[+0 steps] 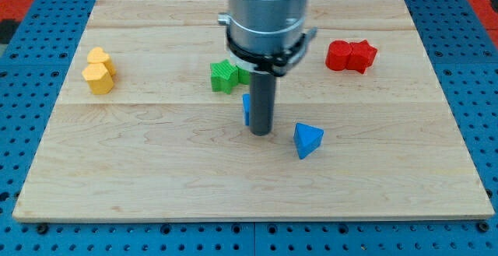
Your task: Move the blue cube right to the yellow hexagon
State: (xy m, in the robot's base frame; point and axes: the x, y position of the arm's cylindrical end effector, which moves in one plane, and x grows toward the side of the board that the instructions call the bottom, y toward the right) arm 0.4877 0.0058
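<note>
The blue cube point(246, 109) sits near the board's middle, mostly hidden behind my rod, with only its left edge showing. My tip point(261, 134) rests on the board just to the right of it and slightly nearer the view's bottom, touching or almost touching it. Two yellow blocks stand together at the far left: the lower one point(99, 79) looks like the hexagon, and the upper one point(99, 57) touches it. They lie far to the left of the blue cube.
A blue triangular block point(308, 140) lies right of my tip. Two green blocks point(224, 75) sit just above the blue cube, one partly behind the rod. Two red blocks point(351, 55) stand together at the upper right. The wooden board point(156, 178) lies on a blue pegboard.
</note>
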